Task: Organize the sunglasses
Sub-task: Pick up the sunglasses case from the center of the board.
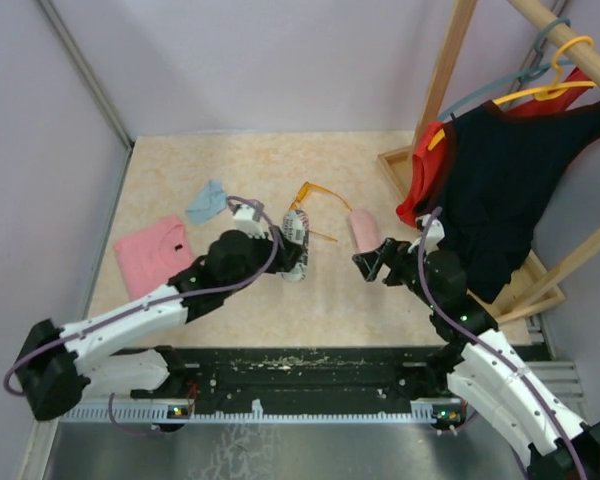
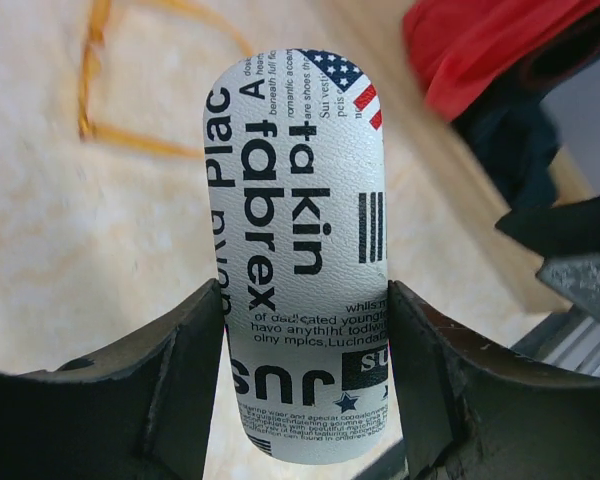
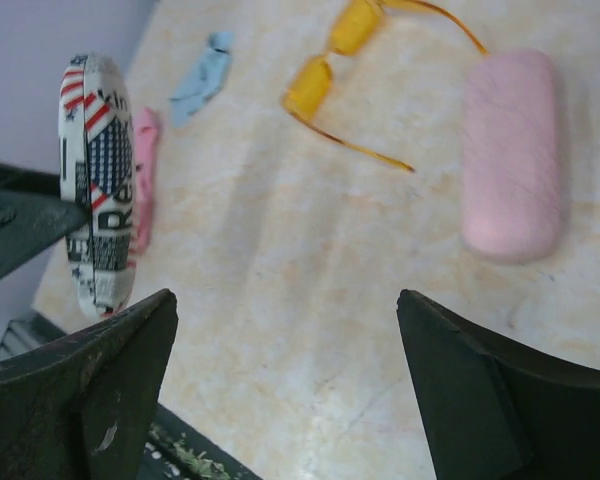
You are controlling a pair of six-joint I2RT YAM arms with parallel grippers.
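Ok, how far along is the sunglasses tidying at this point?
Done: nothing that shows, and what the closed cases hold cannot be told. In hand: the left gripper grips the closed printed case, held on its edge. Left: the orange sunglasses lie unfolded on the table beside the closed pink case. The right gripper hangs open and empty near them.

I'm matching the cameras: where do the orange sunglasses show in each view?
Top external: orange sunglasses mid-table, beyond the printed case.
Left wrist: orange sunglasses upper left, blurred.
Right wrist: orange sunglasses top centre.
Shared landmark: printed case, in all three.
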